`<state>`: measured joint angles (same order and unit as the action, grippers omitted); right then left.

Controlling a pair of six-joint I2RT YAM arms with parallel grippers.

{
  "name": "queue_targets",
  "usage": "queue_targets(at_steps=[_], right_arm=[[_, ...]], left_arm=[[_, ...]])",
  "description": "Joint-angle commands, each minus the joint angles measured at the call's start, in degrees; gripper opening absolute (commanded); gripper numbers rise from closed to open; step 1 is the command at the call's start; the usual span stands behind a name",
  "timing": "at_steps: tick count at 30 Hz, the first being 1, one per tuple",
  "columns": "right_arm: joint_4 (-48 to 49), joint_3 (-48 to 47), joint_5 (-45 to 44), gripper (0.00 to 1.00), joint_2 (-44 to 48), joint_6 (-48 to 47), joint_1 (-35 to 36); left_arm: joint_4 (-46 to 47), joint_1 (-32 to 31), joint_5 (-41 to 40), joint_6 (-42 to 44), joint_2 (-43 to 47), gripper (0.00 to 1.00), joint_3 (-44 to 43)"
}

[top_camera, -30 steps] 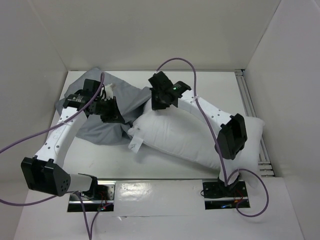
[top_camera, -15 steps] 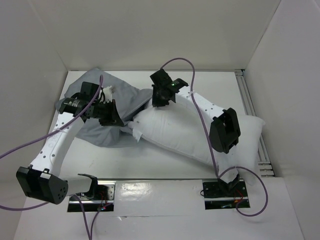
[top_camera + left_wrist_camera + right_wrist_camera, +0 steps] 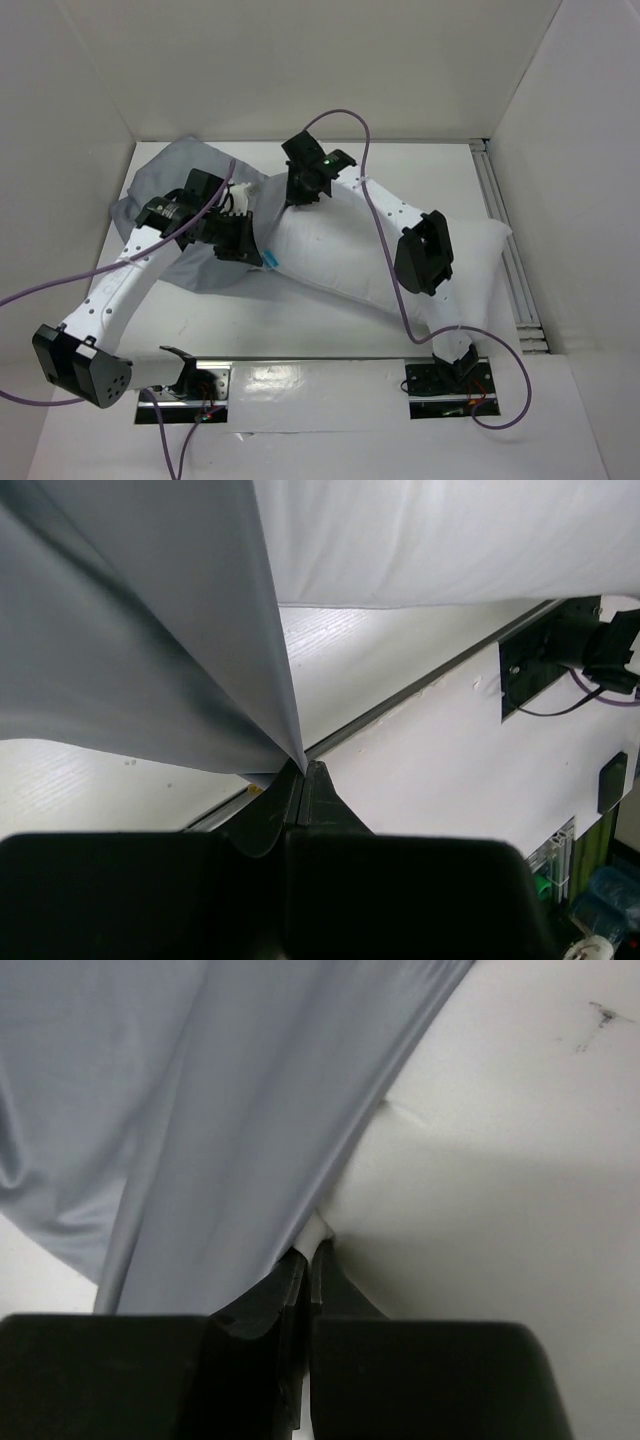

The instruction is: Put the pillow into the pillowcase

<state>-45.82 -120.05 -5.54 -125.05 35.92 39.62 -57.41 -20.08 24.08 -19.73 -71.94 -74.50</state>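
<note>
The white pillow [image 3: 340, 260] lies slantwise across the table, its left end up against the grey pillowcase [image 3: 170, 180] bunched at the back left. My left gripper [image 3: 250, 248] is at that end's near corner, shut on a fold of the pillowcase. In the left wrist view the grey pillowcase [image 3: 130, 630] runs down into the shut left gripper [image 3: 302, 768], with the pillow [image 3: 450, 540] above right. My right gripper [image 3: 298, 195] is at the far corner. In the right wrist view the right gripper [image 3: 308, 1252] is shut on the pillowcase [image 3: 200, 1110] edge beside the pillow [image 3: 500, 1210].
White walls enclose the table on three sides. A metal rail [image 3: 505, 230] runs along the right edge. The two arm mounts [image 3: 190, 385] [image 3: 445, 380] sit at the near edge, and purple cables loop off both arms. The right forearm crosses above the pillow.
My left gripper has carried the grey cloth to the right, toward the pillow's end. My right gripper has moved left and back. The pillow's left end with its tag is not yet covered.
</note>
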Motion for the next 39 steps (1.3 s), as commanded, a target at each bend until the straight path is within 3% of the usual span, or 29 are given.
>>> queue_targets(at_steps=[1,11,14,16,18,19,20,23,32,39], right_arm=[[2.1,-4.6,0.2,0.0,-2.5,1.4,-2.3],[10.2,1.7,7.6,0.0,-0.4,4.3,-3.4],[11.8,4.9,9.8,0.0,-0.4,4.3,-2.9],[12.5,8.0,10.4,0.06,1.4,3.8,-2.4],[11.5,9.5,8.0,0.26,4.8,2.9,-1.8],[10.8,10.8,6.9,0.54,6.3,2.3,-1.8],[10.2,11.4,4.4,0.64,9.4,2.3,-1.8],[7.6,14.2,-0.4,0.8,16.2,1.1,-1.8],[-6.9,24.6,-13.2,1.0,31.9,1.0,-6.0],[-12.5,36.9,-14.4,1.0,45.8,1.5,-17.8]], left_arm=[[-3.6,-2.0,2.9,0.2,0.5,0.0,1.1],[-4.1,-4.2,-0.3,-0.3,-2.1,0.0,-2.0],[-5.0,-4.2,-0.3,-0.3,-4.9,0.68,-6.6],[-4.5,-4.2,-2.5,-0.9,-4.9,0.93,-10.3],[-3.9,-4.2,-5.6,-0.9,-4.9,0.93,-14.0],[-3.9,-4.2,-6.7,-0.9,-5.6,0.86,-15.1],[-3.9,-4.2,-8.2,-0.9,-6.6,0.81,-16.1],[-3.4,-4.2,-12.3,-0.9,-9.1,0.67,-19.6],[0.5,-5.4,-27.2,-5.1,-24.5,0.8,-30.4],[3.8,-5.9,-40.7,-9.1,-34.7,0.78,-36.1]])
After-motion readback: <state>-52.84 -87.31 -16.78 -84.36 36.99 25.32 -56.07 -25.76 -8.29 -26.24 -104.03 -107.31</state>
